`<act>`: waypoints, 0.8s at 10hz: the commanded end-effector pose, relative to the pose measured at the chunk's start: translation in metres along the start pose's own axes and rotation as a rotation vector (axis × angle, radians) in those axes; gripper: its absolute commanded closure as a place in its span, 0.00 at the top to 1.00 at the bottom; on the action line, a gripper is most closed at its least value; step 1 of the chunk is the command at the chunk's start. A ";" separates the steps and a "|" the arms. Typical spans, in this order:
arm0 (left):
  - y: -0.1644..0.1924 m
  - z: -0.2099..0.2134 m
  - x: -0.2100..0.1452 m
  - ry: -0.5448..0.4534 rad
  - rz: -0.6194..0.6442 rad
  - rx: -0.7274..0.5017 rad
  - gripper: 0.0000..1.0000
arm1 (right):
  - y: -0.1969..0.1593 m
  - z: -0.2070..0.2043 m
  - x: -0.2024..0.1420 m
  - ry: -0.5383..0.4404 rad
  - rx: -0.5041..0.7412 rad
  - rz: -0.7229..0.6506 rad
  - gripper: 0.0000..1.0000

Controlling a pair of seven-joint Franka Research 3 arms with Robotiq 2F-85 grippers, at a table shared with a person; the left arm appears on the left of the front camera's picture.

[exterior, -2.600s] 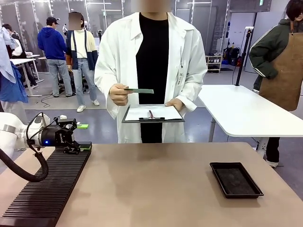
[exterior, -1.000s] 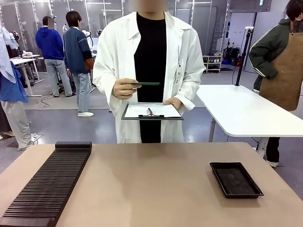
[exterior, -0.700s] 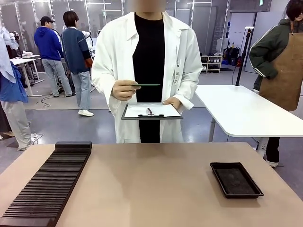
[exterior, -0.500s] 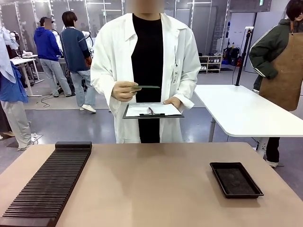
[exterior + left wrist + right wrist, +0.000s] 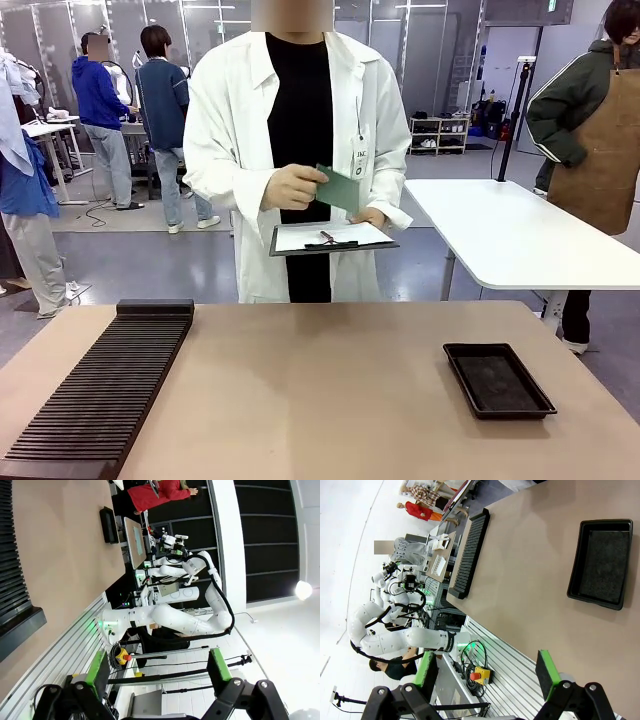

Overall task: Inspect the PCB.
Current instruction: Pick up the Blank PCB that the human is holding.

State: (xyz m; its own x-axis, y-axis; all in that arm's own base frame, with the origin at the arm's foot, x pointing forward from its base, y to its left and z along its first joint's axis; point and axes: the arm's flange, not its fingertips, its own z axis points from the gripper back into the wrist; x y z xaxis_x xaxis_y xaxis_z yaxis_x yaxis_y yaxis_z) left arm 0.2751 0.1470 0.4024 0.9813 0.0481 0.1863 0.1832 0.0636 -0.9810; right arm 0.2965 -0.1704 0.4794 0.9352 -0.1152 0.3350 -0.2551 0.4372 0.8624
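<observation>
Across the table a person in a white coat holds the small green PCB (image 5: 339, 189) tilted up in one hand (image 5: 291, 187), above a dark clipboard (image 5: 333, 239) with white paper in the other hand. In the left wrist view my left gripper (image 5: 157, 667) stands open, its green pads wide apart with nothing between them, well off the table's near edge. My right gripper (image 5: 485, 672) is open too in the right wrist view, empty, pulled back behind the table edge.
A long black ribbed rack (image 5: 100, 390) lies along the table's left side. A shallow black tray (image 5: 497, 379) sits at the right. The brown tabletop (image 5: 320, 400) between them is bare. A white table (image 5: 520, 235) and bystanders stand farther back.
My left arm left the rack's far end and withdrew from the front view. The person has tilted the PCB from edge-on flat to face up, and shifted slightly left.
</observation>
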 end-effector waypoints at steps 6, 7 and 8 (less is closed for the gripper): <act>-0.003 0.000 -0.001 0.004 -0.006 0.014 1.00 | 0.000 0.001 0.000 0.000 0.010 0.020 1.00; -0.003 0.000 -0.001 0.004 -0.006 0.014 1.00 | 0.000 0.001 0.000 0.000 0.010 0.020 1.00; -0.003 0.000 -0.001 0.004 -0.006 0.014 1.00 | 0.000 0.001 0.000 0.000 0.010 0.020 1.00</act>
State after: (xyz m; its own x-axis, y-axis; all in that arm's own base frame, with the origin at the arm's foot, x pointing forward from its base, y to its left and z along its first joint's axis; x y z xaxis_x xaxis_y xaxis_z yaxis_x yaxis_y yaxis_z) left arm 0.2751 0.1470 0.4024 0.9813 0.0480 0.1863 0.1832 0.0636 -0.9810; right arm 0.2965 -0.1704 0.4794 0.9351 -0.1151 0.3350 -0.2551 0.4372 0.8624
